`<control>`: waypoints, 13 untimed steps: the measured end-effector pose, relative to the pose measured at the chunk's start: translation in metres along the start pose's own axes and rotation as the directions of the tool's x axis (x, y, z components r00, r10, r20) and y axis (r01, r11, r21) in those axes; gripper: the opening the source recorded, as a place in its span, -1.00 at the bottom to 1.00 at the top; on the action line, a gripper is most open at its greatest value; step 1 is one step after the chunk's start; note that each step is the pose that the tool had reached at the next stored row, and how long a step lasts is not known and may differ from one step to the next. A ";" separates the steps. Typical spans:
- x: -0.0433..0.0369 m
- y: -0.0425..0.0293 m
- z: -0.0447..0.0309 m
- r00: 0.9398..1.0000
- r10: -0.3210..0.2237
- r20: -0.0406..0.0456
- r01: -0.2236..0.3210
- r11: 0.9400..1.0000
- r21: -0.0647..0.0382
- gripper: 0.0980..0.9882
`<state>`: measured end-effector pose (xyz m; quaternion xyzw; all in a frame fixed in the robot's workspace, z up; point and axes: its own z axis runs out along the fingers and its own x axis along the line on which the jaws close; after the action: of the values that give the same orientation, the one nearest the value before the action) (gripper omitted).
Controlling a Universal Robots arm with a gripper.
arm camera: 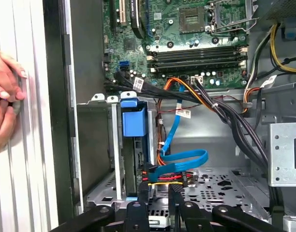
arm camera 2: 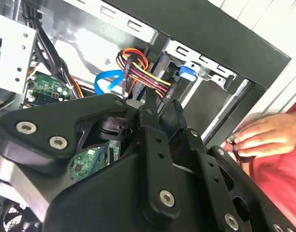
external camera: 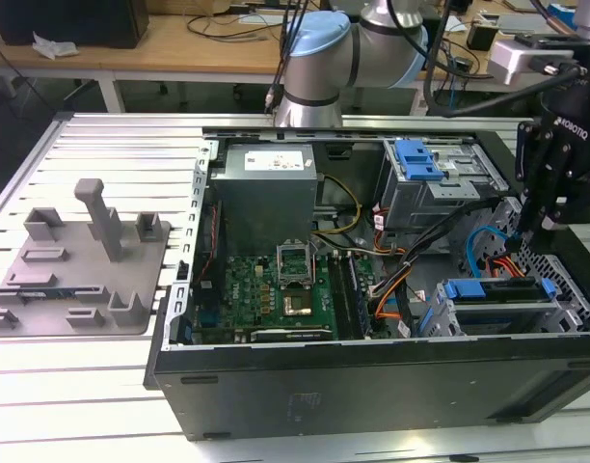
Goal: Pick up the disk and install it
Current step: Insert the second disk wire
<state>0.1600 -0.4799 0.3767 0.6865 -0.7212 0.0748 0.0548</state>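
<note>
pincer (external camera: 532,230) partly open and empty above the disk (external camera: 496,292), which sits seated in its drive cage (external camera: 555,318), apparently installed.

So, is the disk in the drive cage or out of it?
In: the disk sits between the metal walls of the drive cage, its blue carrier showing.

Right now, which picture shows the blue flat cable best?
The first wrist view: the blue flat cable loops openly above the case floor. The second wrist view shows a short bend of it, the exterior view a thin curve.
</note>
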 end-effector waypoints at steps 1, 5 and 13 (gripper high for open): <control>-0.0003 0.0000 0.0000 1.000 -0.004 -0.009 0.004 1.000 -0.001 -0.53; -0.0039 0.0017 -0.0009 0.998 -0.036 -0.059 0.036 0.999 -0.001 -0.53; -0.0098 0.0025 -0.0026 0.995 -0.047 -0.090 0.045 0.999 -0.027 -0.53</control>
<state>0.1579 -0.4697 0.3773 0.6982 -0.7028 0.0956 0.0975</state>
